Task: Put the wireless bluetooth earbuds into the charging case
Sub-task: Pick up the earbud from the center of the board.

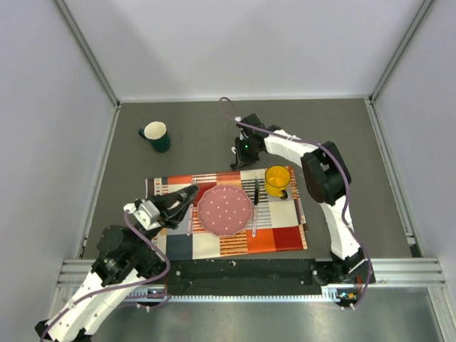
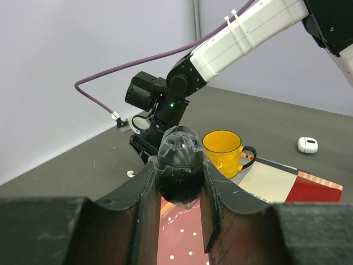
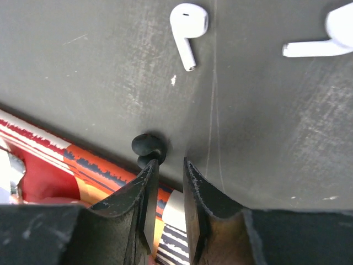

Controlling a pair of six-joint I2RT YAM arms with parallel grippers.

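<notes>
Two white earbuds lie on the grey table in the right wrist view, one (image 3: 187, 27) ahead of my fingers and one (image 3: 325, 40) at the upper right edge. My right gripper (image 3: 170, 165) is open by a narrow gap with nothing in it, low over the table at the mat's edge. The white charging case (image 2: 307, 144) sits shut on the table beyond the mat, right of the yellow mug. My left gripper (image 2: 181, 187) is shut on a black oval object (image 2: 180, 163) above the pink plate. A small white piece (image 2: 130, 173) lies near the right arm's gripper.
A tiny black bit (image 3: 148, 148) lies against my right gripper's left fingertip. On the striped placemat (image 1: 278, 239) stand a yellow mug (image 1: 278, 180) and a pink dotted plate (image 1: 225, 210) with cutlery beside it. A green mug (image 1: 155, 135) stands at the back left.
</notes>
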